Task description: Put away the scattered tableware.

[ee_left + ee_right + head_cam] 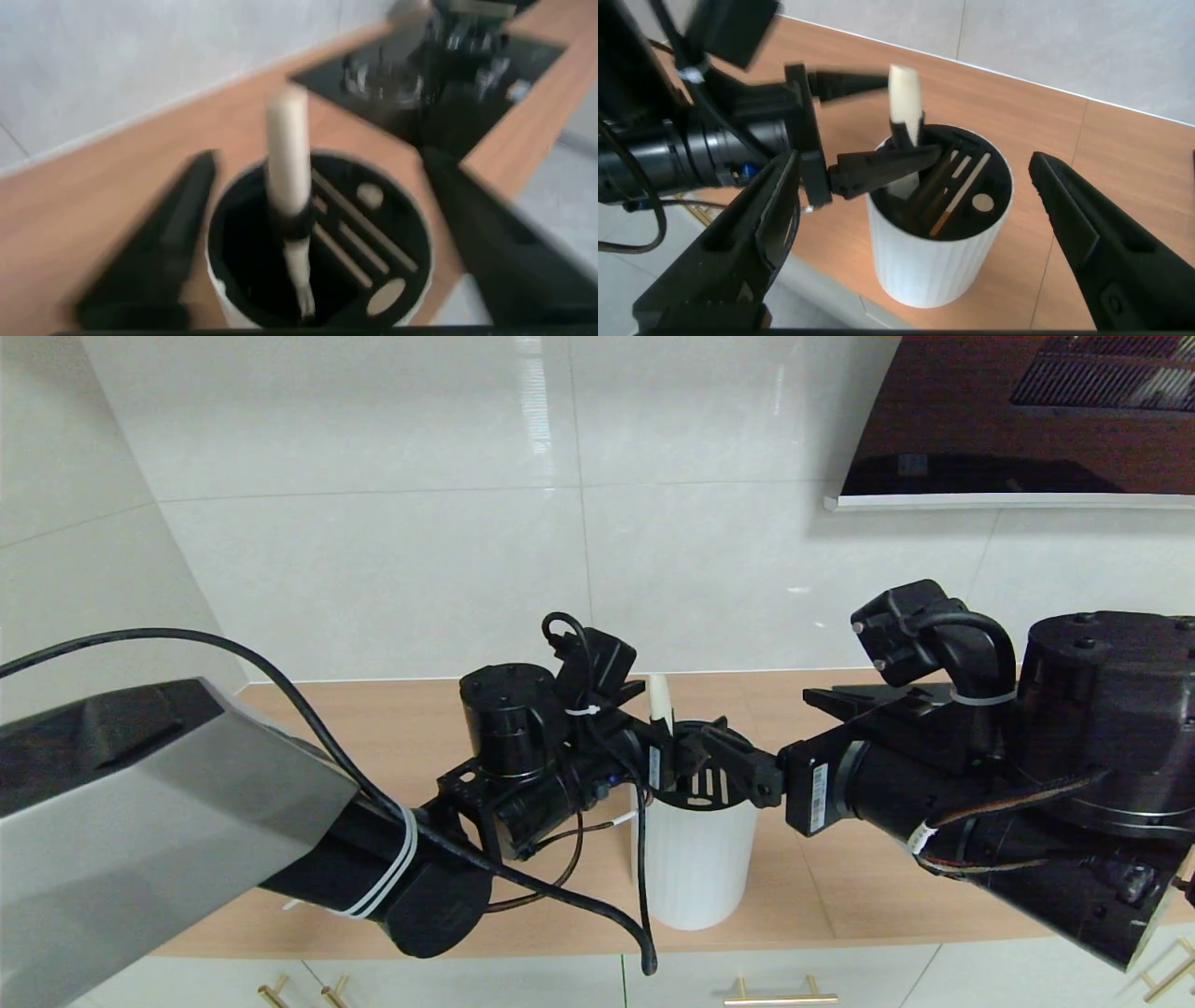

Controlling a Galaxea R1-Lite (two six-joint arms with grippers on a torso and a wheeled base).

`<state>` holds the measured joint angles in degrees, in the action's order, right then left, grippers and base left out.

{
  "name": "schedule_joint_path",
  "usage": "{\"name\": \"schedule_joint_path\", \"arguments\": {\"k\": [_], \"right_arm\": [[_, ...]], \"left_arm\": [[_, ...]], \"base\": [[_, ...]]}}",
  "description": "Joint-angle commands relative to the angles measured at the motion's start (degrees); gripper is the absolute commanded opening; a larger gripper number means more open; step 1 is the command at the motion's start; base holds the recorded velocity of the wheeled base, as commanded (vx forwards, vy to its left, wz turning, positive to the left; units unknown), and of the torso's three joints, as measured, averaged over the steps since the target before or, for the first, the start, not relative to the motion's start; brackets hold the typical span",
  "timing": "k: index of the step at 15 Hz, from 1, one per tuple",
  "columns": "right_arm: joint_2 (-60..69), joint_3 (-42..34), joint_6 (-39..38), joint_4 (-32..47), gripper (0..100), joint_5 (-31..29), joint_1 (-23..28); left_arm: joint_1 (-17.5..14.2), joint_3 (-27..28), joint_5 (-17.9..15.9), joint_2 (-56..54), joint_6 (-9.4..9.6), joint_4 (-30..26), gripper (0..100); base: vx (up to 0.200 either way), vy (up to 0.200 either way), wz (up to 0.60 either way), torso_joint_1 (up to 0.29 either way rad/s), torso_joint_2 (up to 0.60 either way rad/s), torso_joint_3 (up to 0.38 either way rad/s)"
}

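A white ribbed utensil holder [695,863] with a black slotted top stands near the wooden counter's front edge. A utensil with a cream handle [660,698] stands upright in its large opening [245,252]. My left gripper [677,747] is open at the holder's rim, one finger on each side of the cream handle [905,93] without touching it. My right gripper [761,714] hangs open just right of the holder and above its rim, with nothing between its fingers. In the right wrist view the holder [938,252] sits between that gripper's spread fingers [738,243].
The wooden counter [373,719] runs left and right of the holder, backed by a white tiled wall [392,569]. A dark range hood [1018,420] hangs at the upper right. Drawer handles [780,994] show below the counter's front edge.
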<state>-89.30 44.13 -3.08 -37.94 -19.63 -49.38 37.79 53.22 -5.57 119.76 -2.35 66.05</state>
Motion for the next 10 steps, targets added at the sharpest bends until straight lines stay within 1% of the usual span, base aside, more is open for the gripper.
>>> {"name": "schedule_joint_path", "arguments": {"k": [1,3,5,6,7,8,9,10], "right_arm": [[0.0,0.0,0.0,0.0,100,0.0,0.0],[0.1,0.0,0.0,-0.1,100,0.0,0.0],[1.1,-0.2,0.0,-0.3,100,-0.1,2.5],[3.5,-0.9,0.1,-0.2,100,-0.1,3.8],[6.5,-1.0,0.1,0.1,100,0.0,5.0],[9.0,-1.8,0.1,0.1,100,-0.1,6.3],[11.9,-3.6,0.2,-0.2,100,-0.5,7.5],[13.2,-4.3,0.1,-0.2,100,-0.5,7.7]], "left_arm": [[0.0,-0.1,0.0,-0.1,-0.02,0.2,100],[0.0,-0.1,0.4,-0.7,-0.20,0.7,100],[0.0,-0.4,3.6,-3.8,-0.46,5.9,100],[0.0,-2.0,6.7,-6.6,-0.46,8.7,100],[-0.2,-3.7,8.6,-10.1,-0.28,10.4,100],[-0.2,-5.4,8.9,-14.1,-0.11,10.3,100],[-0.3,-8.4,9.8,-18.7,0.16,10.3,100],[-0.3,-9.6,10.6,-20.6,0.16,10.3,100]], "base": [[0.000,0.000,0.00,0.000,0.00,0.000],[0.000,0.000,0.00,0.000,0.00,0.000],[0.000,0.000,0.00,0.000,0.00,0.000],[0.000,0.000,0.00,0.000,0.00,0.000],[0.000,0.000,0.00,0.000,0.00,0.000],[0.000,0.000,0.00,0.000,0.00,0.000],[0.000,0.000,0.00,0.000,0.00,0.000],[0.000,0.000,0.00,0.000,0.00,0.000]]}}
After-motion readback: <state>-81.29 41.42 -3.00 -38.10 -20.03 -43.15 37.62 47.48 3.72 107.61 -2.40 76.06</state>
